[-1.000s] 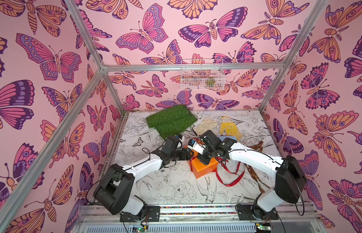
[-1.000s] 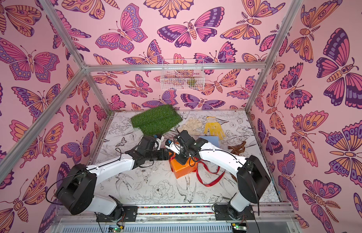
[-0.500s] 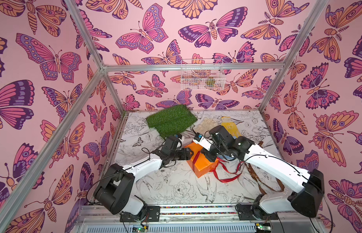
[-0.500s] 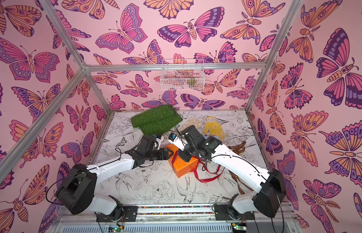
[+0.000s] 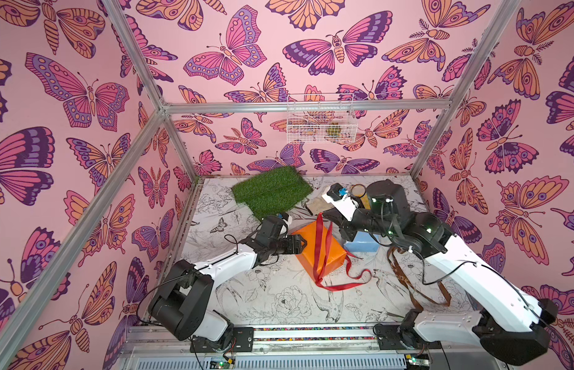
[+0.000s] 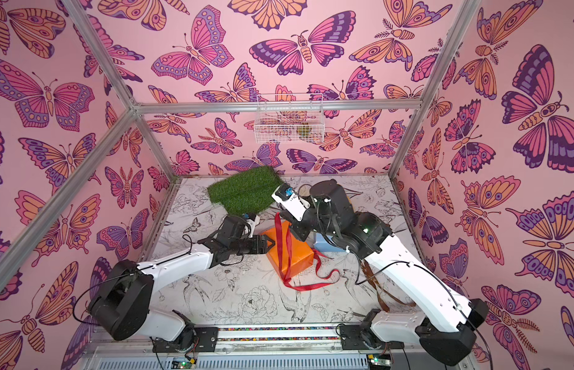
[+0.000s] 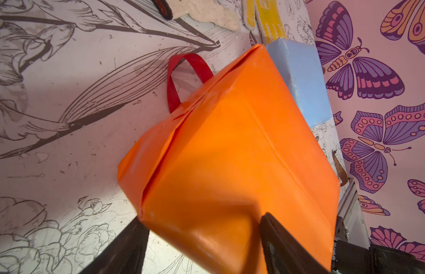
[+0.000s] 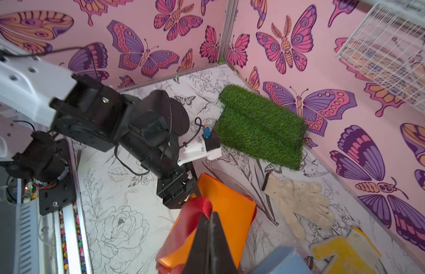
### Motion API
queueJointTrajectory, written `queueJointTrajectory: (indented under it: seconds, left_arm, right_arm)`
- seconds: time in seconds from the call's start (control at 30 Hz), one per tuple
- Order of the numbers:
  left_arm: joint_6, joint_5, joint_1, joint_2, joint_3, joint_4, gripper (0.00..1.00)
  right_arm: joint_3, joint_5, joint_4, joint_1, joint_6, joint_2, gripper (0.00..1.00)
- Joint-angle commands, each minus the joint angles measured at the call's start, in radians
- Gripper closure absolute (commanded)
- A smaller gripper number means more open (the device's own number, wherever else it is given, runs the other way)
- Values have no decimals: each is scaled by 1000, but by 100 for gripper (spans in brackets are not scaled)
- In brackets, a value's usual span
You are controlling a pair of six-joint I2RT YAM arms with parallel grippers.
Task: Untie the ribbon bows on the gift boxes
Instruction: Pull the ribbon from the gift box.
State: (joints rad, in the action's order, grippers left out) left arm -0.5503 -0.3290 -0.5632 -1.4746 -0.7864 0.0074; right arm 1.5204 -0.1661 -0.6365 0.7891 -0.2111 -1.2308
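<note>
The red ribbon [image 8: 197, 206] is seen untied. A bunched fold of it is pinched in the right fingers [image 8: 210, 231], which are pressed fully together. From that pinch two strands are drawn down across the top of the orange gift box [image 5: 306, 245], and the rest is trailed loose on the tabletop [image 5: 273, 298], on the side of the box away from those fingers. One corner of the box is clasped between the left fingers [image 5: 297, 246], which are spread wide and set against its two sides. The light blue gift box [image 5: 362, 245] is placed just beside the orange one, under the right fingers. The brown ribbon [image 5: 404, 278] is left lying loose on the tabletop, beyond the blue box from the left fingers. A white glove [image 8: 299, 199] and a yellow glove [image 8: 344, 253] are spread near the right fingers, and a green grass mat [image 5: 273, 189] is laid further off, past both pairs of fingers.
</note>
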Motion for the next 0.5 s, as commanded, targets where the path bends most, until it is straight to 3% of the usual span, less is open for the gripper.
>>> queueJointTrajectory:
  seconds: [0.0, 0.27, 0.47]
  left_arm:
    - [28, 9, 6, -26, 14, -67, 25]
    - [28, 7, 7, -26, 22, -67, 25]
    - [27, 5, 6, -16, 22, -66, 25]
  right_arm:
    - [77, -33, 54, 4, 22, 28, 100]
    - [178, 10, 115, 4, 41, 91, 100]
    - [241, 237, 131, 5, -24, 133, 100]
